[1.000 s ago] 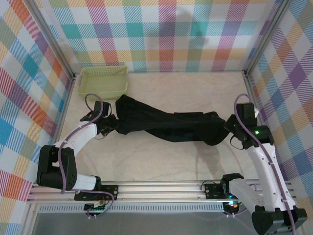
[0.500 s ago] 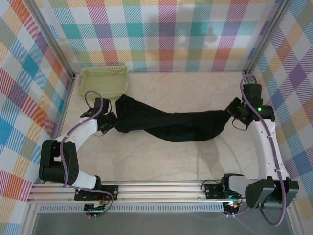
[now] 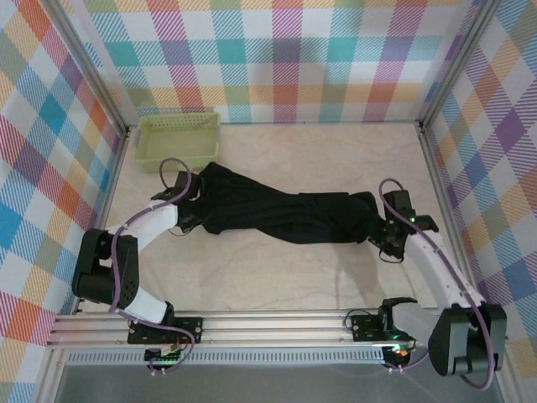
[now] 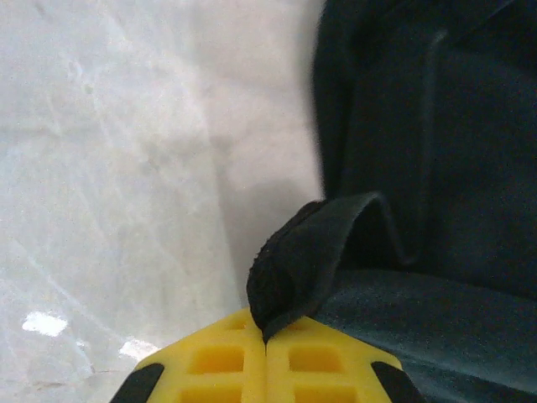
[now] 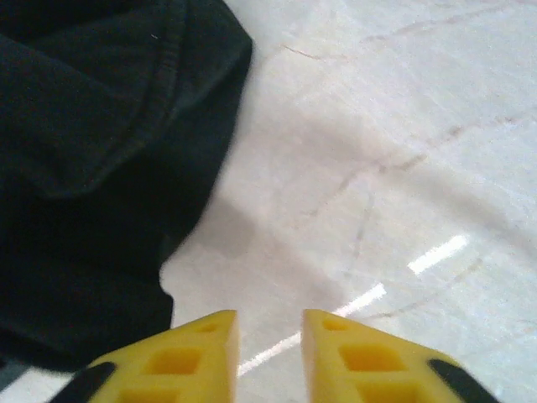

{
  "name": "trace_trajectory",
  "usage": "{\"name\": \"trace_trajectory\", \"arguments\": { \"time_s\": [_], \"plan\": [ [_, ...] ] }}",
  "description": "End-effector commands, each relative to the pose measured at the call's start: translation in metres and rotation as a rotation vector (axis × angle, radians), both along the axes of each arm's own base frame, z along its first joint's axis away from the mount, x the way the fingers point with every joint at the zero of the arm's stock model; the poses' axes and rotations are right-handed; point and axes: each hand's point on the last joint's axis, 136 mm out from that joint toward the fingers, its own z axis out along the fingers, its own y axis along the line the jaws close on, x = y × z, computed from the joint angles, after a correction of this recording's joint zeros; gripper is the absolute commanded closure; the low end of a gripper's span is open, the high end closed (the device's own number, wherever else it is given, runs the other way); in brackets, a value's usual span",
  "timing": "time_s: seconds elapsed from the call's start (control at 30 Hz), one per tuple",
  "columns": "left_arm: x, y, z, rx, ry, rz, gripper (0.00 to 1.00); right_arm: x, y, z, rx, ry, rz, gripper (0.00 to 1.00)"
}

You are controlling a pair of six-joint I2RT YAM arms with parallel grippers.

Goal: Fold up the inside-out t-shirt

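**A:** Where is the inside-out t-shirt [image 3: 285, 214]?

**B:** It's on the tabletop [image 3: 327, 155], bunched into a long black band that runs left to right between the two arms. Its left end comes near the pale green basket [image 3: 179, 138] in the far left corner. I can't tell whether they touch.

**A:** And the left hand [image 4: 266, 326]?

**B:** Clenched. In the left wrist view its yellow fingers [image 4: 252, 382] meet with no gap. A rolled fold of the black cloth is pinched at their tips and stands up in a loop. The rest of the shirt spreads to the right of that fold, with pale tabletop to the left.

**A:** The right hand [image 5: 270, 323]?

**B:** Released. Its two fingers stand a little apart, with bare tabletop showing in the gap and nothing between them. The shirt's dark edge lies on the surface just beside the left finger, outside the grip.

**A:** Is that finger touching the cloth?

**B:** I can't tell. From above, that hand sits at the shirt's right end.
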Motion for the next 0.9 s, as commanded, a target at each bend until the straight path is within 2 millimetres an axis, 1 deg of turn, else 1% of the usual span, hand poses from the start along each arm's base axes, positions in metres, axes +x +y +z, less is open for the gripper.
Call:
{"name": "trace_trajectory", "arguments": {
  "time_s": [0.0,0.07,0.13,0.2,0.27,0.3,0.4,0.47,0.53,0.63,0.77,0.87],
  "plan": [
    [0.0,0.006,0.0,0.034,-0.005,0.018,1.0,0.007,-0.009,0.018,-0.027,-0.084,-0.028,0.68],
    [0.001,0.006,0.003,0.035,-0.009,0.014,1.0,0.016,-0.004,0.032,-0.014,-0.134,0.006,0.62],
    [0.003,0.006,0.007,0.037,-0.016,0.014,1.0,0.034,0.014,0.044,0.044,-0.21,0.115,0.54],
    [0.004,0.006,0.01,0.038,-0.022,0.015,1.0,0.042,0.028,0.047,0.095,-0.229,0.188,0.54],
    [0.005,0.005,0.012,0.036,-0.023,0.011,1.0,0.044,0.037,0.041,0.136,-0.211,0.229,0.54],
    [0.005,0.005,0.012,0.036,-0.023,0.012,1.0,0.042,0.042,0.034,0.157,-0.194,0.244,0.54],
    [0.006,0.005,0.013,0.037,-0.025,0.014,1.0,0.039,0.048,0.014,0.186,-0.15,0.256,0.54],
    [0.007,0.005,0.014,0.036,-0.029,0.012,1.0,0.039,0.052,0.006,0.203,-0.129,0.267,0.55],
    [0.008,0.004,0.016,0.031,-0.029,0.01,1.0,0.044,0.059,0.002,0.225,-0.132,0.299,0.53],
    [0.009,0.002,0.015,0.029,-0.013,-0.004,1.0,0.051,0.06,-0.006,0.216,-0.113,0.308,0.47],
    [0.005,0.001,0.012,0.037,0.009,-0.022,0.98,0.067,0.062,-0.012,0.21,-0.102,0.321,0.47],
    [0.0,0.002,0.01,0.048,0.028,-0.034,0.95,0.079,0.068,-0.016,0.226,-0.094,0.337,0.49]
  ]
}}
